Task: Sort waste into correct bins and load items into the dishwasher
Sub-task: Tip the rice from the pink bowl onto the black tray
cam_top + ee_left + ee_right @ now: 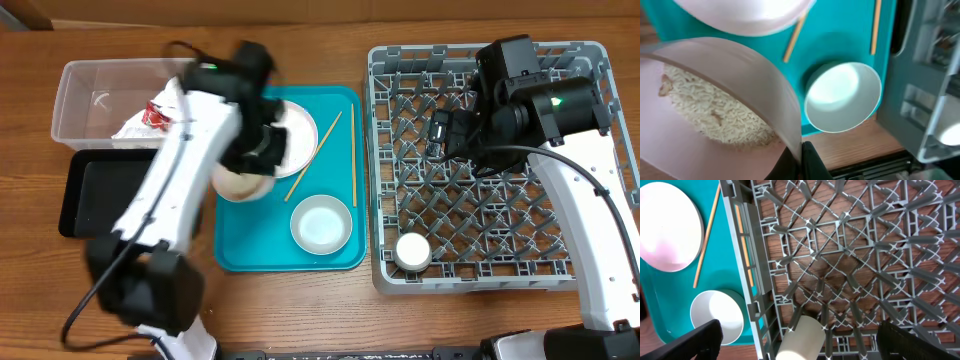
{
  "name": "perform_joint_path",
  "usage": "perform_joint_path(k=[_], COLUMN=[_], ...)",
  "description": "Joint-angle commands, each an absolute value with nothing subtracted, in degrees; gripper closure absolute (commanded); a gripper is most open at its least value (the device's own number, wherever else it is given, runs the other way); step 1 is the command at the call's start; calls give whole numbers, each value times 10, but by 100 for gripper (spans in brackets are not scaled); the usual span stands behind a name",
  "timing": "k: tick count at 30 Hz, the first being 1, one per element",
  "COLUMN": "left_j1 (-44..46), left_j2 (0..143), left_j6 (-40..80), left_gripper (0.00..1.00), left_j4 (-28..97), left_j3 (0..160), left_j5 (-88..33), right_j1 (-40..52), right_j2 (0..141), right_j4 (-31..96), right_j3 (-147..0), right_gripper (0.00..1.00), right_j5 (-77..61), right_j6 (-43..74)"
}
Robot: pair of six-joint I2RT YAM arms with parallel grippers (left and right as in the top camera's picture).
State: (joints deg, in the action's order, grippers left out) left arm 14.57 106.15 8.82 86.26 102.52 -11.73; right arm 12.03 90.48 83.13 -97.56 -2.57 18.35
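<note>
Dish rack (372,150) right, only cup (412,251) loaded; clear tub (75,100) far left holds napkin (135,125), wrapper (158,115); plate (298,135), empty bowl (321,224), chopsticks (352,160) wait on teal tray (240,240); left gripper (801,155) clamped on rice bowl (765,85) — undumped; right gripper (441,133) spread, empty, over rack.

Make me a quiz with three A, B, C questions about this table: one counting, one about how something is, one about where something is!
1. How many chopsticks lie on the teal tray? A one B two C four
2. The bowl in the left gripper is: A empty B upside down C holding rice
3. Where is the white cup? A in the dish rack B on the teal tray C inside the bowl

Answers: 1 B, two thin sticks show. 2 C, whitish rice lies inside. 3 A, it sits in the rack's corner.
</note>
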Motion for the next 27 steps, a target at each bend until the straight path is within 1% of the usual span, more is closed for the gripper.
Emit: perform_joint_path(k=[1, 6, 8, 15, 22, 27], left_j1=[48, -85, -134, -282, -385, -433], left_j2=[1037, 1038, 1038, 1038, 1038, 1038], left_j6=[-5, -103, -137, -196, -247, -246], left_gripper=[96, 96, 96, 96, 96, 96], left_j4=[872, 855, 826, 708, 655, 624], left_j3=[1037, 1006, 980, 846, 735, 711], left_j5=[-197, -311, -358, -552, -727, -815], right_j1=[119, 119, 119, 119, 119, 119], right_j2=[899, 899, 899, 899, 899, 899], right_j4=[828, 828, 828, 829, 828, 828], right_j3=[-987, -987, -987, -987, -987, -987], right_gripper=[0, 0, 0, 0, 0, 0], right_j5=[-24, -24, -24, -24, -24, -24], right_j6=[179, 179, 179, 179, 179, 179])
